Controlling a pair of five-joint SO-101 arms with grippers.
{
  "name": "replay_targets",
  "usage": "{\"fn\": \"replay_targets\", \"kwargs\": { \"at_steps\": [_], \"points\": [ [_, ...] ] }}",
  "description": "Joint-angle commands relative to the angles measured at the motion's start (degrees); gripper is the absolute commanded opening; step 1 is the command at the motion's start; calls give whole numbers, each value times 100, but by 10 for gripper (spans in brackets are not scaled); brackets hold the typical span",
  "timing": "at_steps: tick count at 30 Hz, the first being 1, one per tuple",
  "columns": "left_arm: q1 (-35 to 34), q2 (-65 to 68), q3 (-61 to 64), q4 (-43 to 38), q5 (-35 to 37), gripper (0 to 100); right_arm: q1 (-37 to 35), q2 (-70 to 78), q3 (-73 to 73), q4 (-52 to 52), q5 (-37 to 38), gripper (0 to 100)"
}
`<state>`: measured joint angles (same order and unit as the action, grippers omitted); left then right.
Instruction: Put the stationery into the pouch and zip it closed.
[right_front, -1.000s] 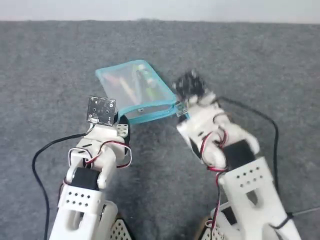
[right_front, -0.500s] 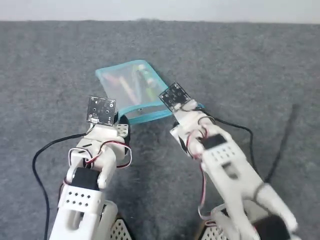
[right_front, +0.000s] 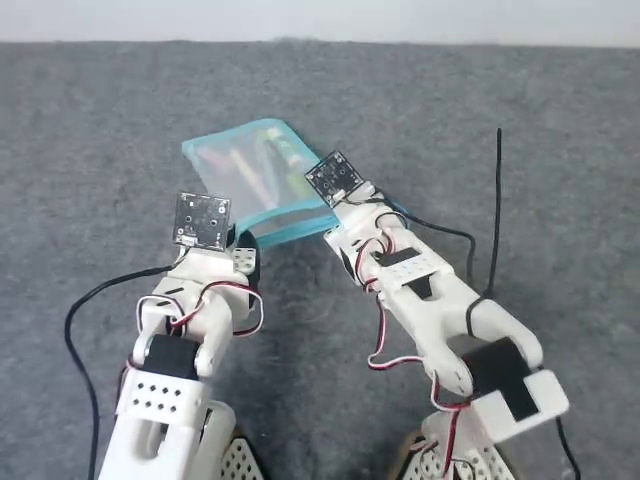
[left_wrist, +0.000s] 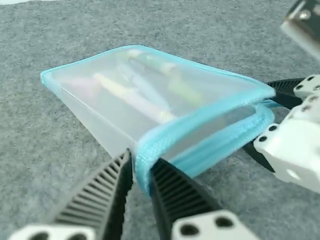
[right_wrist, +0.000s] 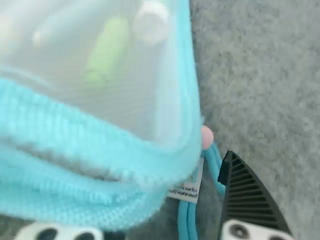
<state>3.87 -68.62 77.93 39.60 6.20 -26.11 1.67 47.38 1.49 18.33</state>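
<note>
Left claw (left_wrist: 141, 167) clamps one zipper corner of the pouch (left_wrist: 150, 95); right claw (left_wrist: 267, 120) at the other, grip unclear.

Grey felt-like mat (right_front: 100, 120), pale strip (right_front: 320, 20) beyond, perhaps a wall.

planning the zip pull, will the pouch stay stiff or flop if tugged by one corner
Probably floppy: the pouch is thin translucent film, bending where the left gripper pinches its edge. Likely light, holding only a few pens. It may drag on the fuzzy grey mat rather than slide.
</note>
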Motion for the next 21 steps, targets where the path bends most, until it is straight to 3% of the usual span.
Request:
{"fn": "replay_targets", "kwargs": {
  "at_steps": [1,9,14,21],
  "points": [
    [44,-132,-259,18,9,11,84,-13,-325,-426,44,243],
    [44,-132,-251,18,9,11,224,-22,-492,-708,62,4],
    [44,-105,-251,18,9,11,382,-31,-475,-752,35,7],
    [44,-97,-251,9,9,11,673,-1226,-510,1490,26,7]
  ]
}}
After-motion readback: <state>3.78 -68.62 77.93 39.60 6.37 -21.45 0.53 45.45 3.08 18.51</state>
